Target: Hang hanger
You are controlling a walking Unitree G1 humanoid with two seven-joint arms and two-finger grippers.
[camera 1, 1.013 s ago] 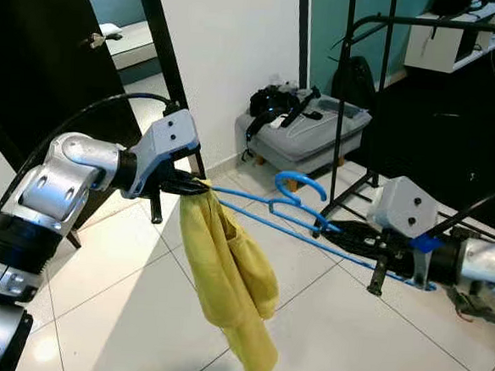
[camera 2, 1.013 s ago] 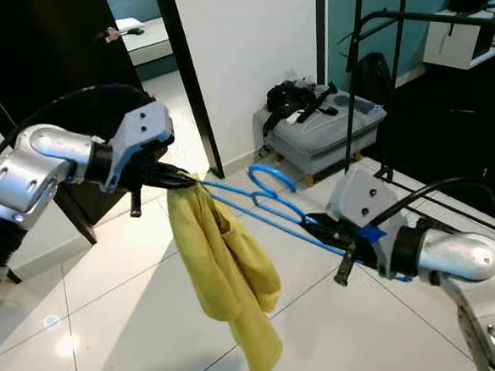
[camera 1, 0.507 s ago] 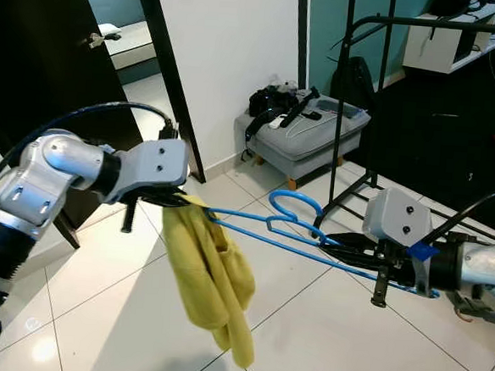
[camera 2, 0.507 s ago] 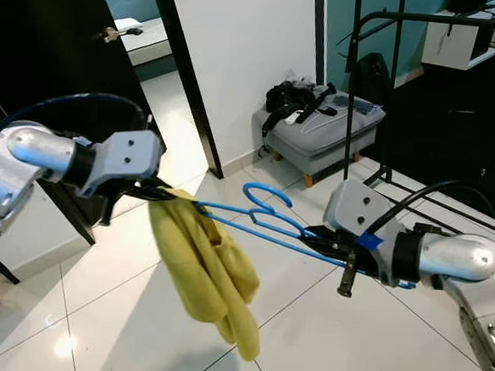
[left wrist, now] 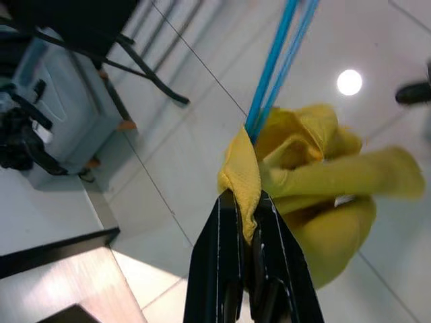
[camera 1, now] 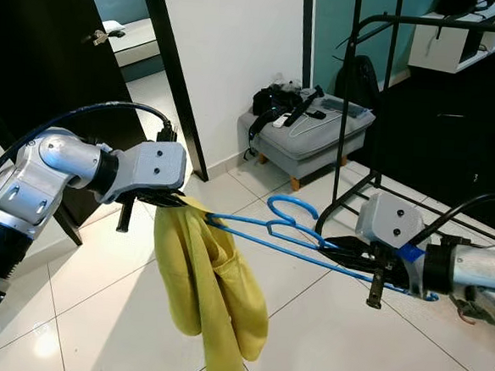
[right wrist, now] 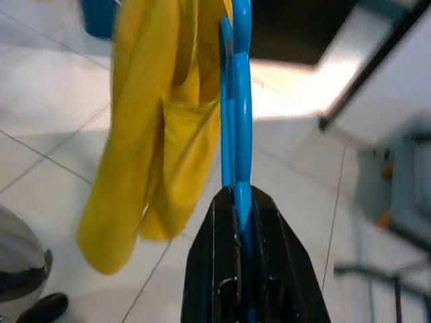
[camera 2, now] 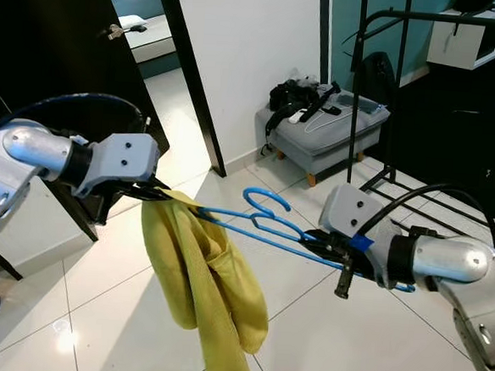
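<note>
Together both grippers pinch thin blue hanger (camera 1: 291, 231), limp yellow cloth (camera 1: 210, 297).

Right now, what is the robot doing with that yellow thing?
The robot holds a blue hanger level between its two arms, over the tiled floor. The left pincer pinches the yellow cloth at one end of the hanger, and the cloth dangles down. The right pincer grips the other end. The black clothes rack stands behind, and the hanger is not on it yet.
</note>
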